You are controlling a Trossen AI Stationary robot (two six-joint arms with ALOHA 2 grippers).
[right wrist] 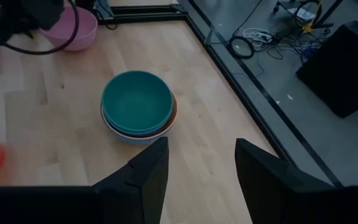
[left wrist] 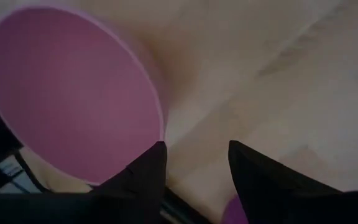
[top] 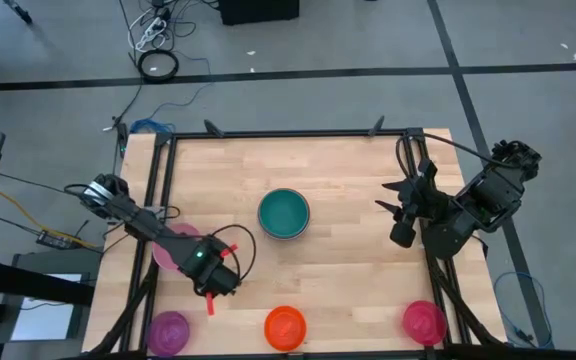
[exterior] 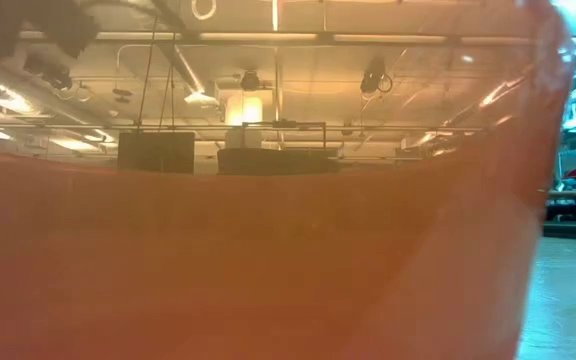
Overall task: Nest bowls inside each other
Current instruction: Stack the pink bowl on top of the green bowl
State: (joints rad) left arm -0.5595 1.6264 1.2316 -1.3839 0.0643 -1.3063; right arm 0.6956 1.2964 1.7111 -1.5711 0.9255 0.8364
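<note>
high: overhead | low: blocked by orange bowl (exterior: 268, 260) | wrists: left near tabletop, right well above it

A lab or workshop: wooden table (top: 348, 250) on grey floor (top: 58, 60), loose cables (top: 153, 35), ceiling strip lights (exterior: 368, 38).

The left arm reaches in from nine o'clock toward five o'clock, its gripper (top: 213, 285) low over the tabletop's near-left part, jaws parted with nothing between them. The right arm waits at three o'clock, folded at the tabletop's edge, its gripper (top: 393, 212) pointing toward nine o'clock, jaws likewise apart and holding nothing.
</note>
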